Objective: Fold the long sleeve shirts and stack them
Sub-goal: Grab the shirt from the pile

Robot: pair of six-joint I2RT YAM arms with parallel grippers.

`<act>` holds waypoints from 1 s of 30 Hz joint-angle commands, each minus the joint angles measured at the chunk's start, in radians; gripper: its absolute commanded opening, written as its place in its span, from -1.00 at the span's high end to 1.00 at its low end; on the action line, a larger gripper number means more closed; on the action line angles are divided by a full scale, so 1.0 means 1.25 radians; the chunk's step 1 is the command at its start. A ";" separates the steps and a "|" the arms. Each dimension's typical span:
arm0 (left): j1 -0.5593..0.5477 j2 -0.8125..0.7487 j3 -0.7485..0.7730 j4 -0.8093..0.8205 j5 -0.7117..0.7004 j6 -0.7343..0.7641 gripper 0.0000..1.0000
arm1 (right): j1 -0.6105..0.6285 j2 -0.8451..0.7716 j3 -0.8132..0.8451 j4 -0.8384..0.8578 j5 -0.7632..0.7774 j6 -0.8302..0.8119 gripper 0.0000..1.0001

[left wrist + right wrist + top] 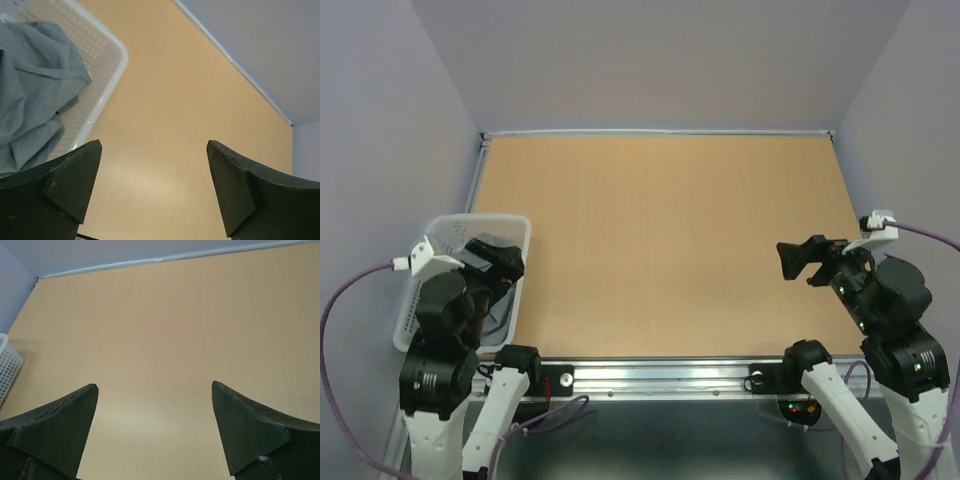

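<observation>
Shirt [35, 85], crumpled grey, lies in perforated white basket [118, 56]; both jaws gape.

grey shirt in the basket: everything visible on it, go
The grey shirt is plain mid-grey cloth, thin, matte and woven-looking, crumpled into a loose heap with soft folds and one stitched edge showing. Collar, buttons and cuffs cannot be made out. It lies inside the white mesh basket, against its wall, at the near left edge of the table. Only the basket touches it; the left gripper hovers open above, clear of the cloth.
</observation>
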 commanded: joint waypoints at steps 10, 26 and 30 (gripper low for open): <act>0.004 0.331 -0.046 0.067 -0.207 -0.074 -0.97 | -0.004 0.119 0.014 0.006 -0.115 0.140 -1.00; 0.350 0.702 -0.104 0.307 -0.151 -0.078 -0.97 | -0.003 0.117 -0.039 0.037 -0.136 0.132 -1.00; 0.351 0.848 -0.122 0.341 -0.122 -0.090 -0.97 | 0.004 0.139 -0.040 0.046 -0.124 0.116 -1.00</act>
